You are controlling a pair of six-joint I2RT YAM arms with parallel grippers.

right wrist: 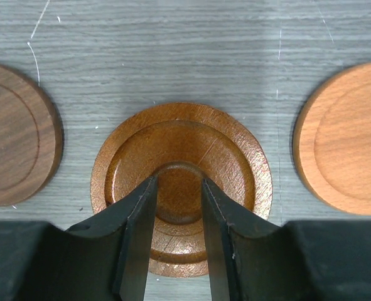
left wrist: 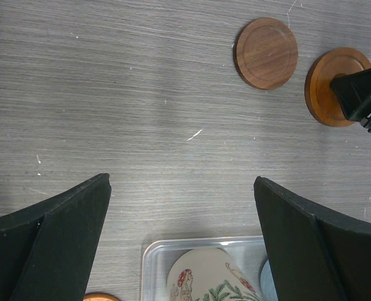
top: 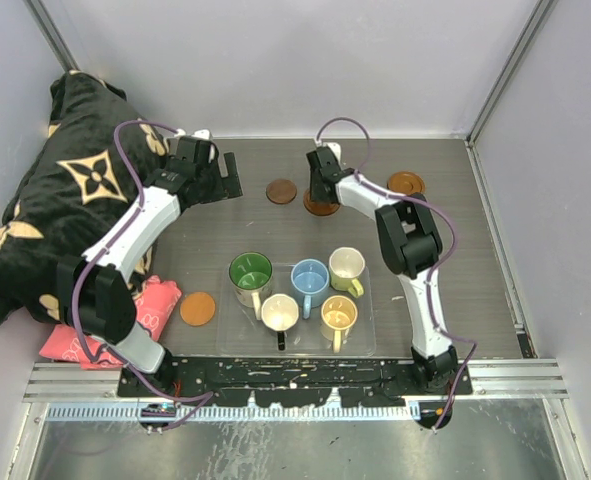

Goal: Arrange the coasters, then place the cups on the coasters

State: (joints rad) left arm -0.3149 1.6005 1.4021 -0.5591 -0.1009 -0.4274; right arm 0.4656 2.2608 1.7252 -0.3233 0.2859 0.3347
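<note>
Top external view: left claw (top: 220,170) spread wide above the far-left counter (top: 455,260), carrying nothing; right claw (top: 322,188) set down on the middle coaster (top: 321,209), which lies between the dark coaster (top: 281,191) and the orange coaster (top: 406,183) in a row along the far side. A stray coaster (top: 198,308) lies well apart, near left, beside a pink cloth (top: 155,305). All five cups (top: 309,278) stand in the clear tray (top: 365,335). Left wrist view: left claw (left wrist: 180,182) wide over bare counter, tray (left wrist: 152,254) at the lower edge, dark coaster (left wrist: 266,53) and middle coaster (left wrist: 328,81) upper right. Right wrist view: right claw (right wrist: 177,188) narrow, its fingers (right wrist: 138,226) a little apart over the recess of the middle coaster (right wrist: 179,138), nothing seen pinched between them; contact cannot be told. A second rim shows inside the near edge, the coaster's own groove. Judged step: arranging the coasters, no cup yet placed. The next move calls for evening out the row and fetching the stray coaster.
</note>
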